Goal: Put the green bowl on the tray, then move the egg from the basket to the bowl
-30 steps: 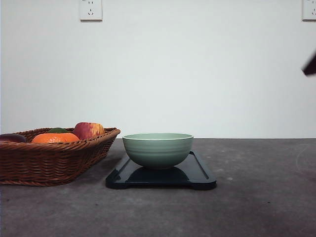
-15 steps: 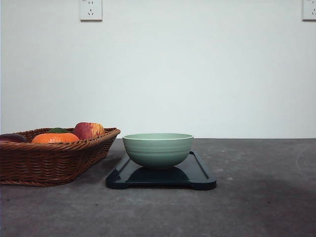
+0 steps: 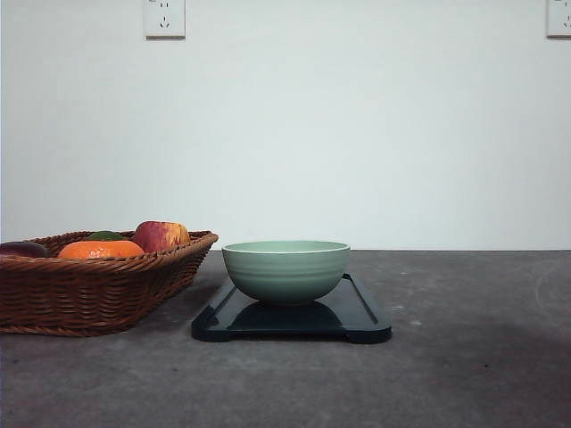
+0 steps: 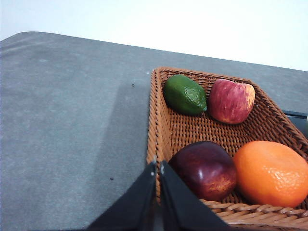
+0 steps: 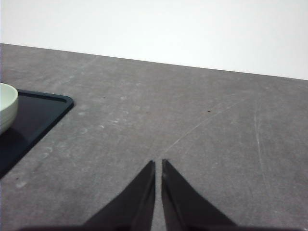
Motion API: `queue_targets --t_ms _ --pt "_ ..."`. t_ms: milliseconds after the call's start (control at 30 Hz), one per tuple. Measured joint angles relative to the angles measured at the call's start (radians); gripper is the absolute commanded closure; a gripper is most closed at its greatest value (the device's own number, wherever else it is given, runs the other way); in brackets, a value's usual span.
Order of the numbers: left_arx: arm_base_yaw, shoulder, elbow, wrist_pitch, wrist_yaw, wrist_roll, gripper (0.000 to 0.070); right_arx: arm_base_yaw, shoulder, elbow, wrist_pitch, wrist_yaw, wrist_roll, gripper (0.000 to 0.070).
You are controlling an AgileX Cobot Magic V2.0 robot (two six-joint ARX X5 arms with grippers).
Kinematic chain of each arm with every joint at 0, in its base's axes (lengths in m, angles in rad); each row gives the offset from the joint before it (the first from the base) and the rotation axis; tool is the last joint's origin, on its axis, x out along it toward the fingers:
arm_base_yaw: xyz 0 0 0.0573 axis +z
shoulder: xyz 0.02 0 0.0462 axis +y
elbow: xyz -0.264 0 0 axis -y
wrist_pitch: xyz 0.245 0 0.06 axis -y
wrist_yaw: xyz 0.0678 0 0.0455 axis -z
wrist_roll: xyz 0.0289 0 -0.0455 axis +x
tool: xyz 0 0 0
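1. Green bowl (image 3: 285, 270) is sitting on the tray (image 3: 357, 314), right of the basket (image 3: 89, 290)
2. Left gripper (image 4: 158, 167) is hovering at the basket's rim, fingers together, empty
3. Right gripper (image 5: 158, 166) is hanging closed, empty

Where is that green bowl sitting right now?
In the front view the green bowl stands on the dark tray near the table's middle, just right of the wicker basket of fruit.

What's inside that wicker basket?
The basket holds a green lime, a red apple, a dark purple fruit and an orange. No egg shows; anything beneath them is hidden.
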Motion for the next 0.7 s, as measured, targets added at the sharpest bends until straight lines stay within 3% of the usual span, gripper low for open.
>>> queue_targets --t_ms 700 --pt "0.000 0.000 0.000 0.000 0.000 0.000 0.0700 0.000 0.000 0.000 0.000 0.000 0.000 0.0685"
